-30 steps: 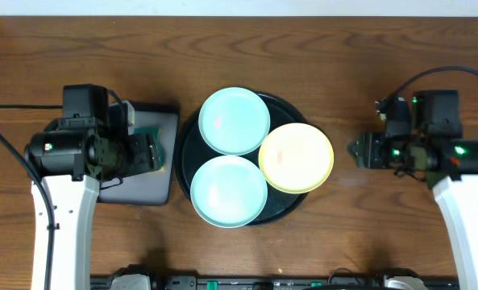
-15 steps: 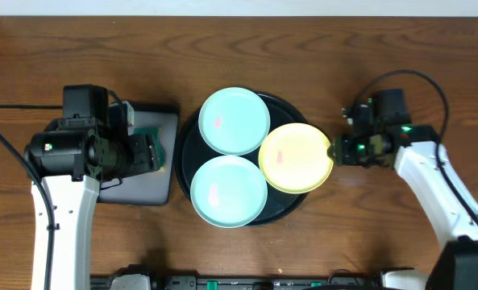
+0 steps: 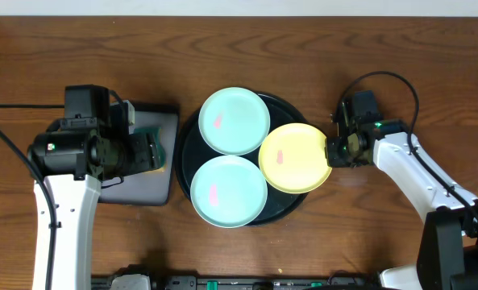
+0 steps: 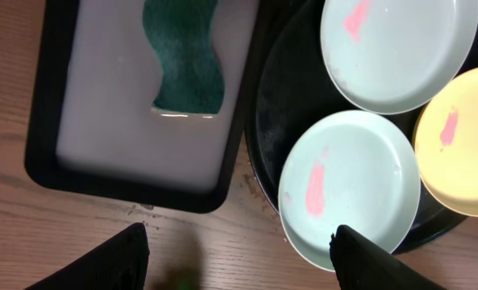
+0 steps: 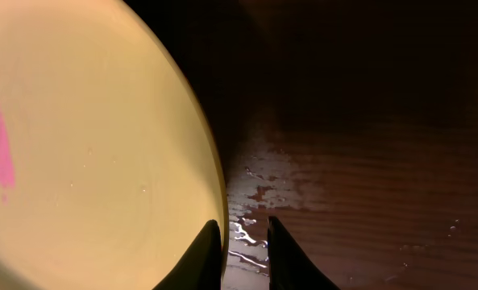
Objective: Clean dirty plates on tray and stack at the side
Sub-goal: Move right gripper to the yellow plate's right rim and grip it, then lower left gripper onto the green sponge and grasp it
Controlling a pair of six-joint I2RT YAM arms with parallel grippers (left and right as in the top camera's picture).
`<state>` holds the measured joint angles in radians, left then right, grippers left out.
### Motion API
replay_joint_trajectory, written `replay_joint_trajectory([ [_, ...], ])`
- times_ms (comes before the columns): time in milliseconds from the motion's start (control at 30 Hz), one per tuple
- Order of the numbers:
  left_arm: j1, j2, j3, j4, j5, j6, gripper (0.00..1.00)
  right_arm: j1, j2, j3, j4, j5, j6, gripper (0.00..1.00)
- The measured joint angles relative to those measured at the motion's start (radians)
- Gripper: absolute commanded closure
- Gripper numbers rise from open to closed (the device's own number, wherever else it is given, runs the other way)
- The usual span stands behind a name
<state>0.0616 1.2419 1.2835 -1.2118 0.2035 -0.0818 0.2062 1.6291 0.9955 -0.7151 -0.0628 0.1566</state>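
Three plates lie on the round black tray (image 3: 188,147): a mint plate (image 3: 234,121) at the back, another mint plate (image 3: 228,191) in front and a yellow plate (image 3: 295,157) at the right, each with a pink smear. My right gripper (image 3: 329,151) is at the yellow plate's right edge. In the right wrist view its jaws (image 5: 240,221) stand narrow astride the yellow plate (image 5: 85,145), one finger over its rim, the other outside; a slit of wet table shows between. My left gripper (image 4: 240,229) hangs open over bare wood, left of the front mint plate (image 4: 351,181).
A rectangular black tray (image 3: 171,114) with a whitish inside lies left of the round tray, under my left arm. A green sponge (image 4: 186,56) lies in it. Water is smeared on the wood (image 5: 263,193) beside the yellow plate.
My right arm has reached left from the table's right side to the yellow plate's edge, and its jaws have narrowed around the rim. The left arm and the plates have not moved.
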Motion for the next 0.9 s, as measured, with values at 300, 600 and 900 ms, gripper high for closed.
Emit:
replay_joint_trajectory([
  [300,0.000,0.000,-0.001,0.041,0.000,0.000,0.30,0.000,0.000,-0.004,0.029,-0.014,0.008,0.93],
  [600,0.000,0.039,-0.002,0.060,-0.038,-0.011,0.31,0.000,0.000,-0.032,0.075,-0.027,0.019,0.99],
  [900,0.000,0.175,-0.003,0.120,-0.072,-0.051,0.31,0.000,0.000,-0.035,0.082,-0.028,0.019,0.99],
])
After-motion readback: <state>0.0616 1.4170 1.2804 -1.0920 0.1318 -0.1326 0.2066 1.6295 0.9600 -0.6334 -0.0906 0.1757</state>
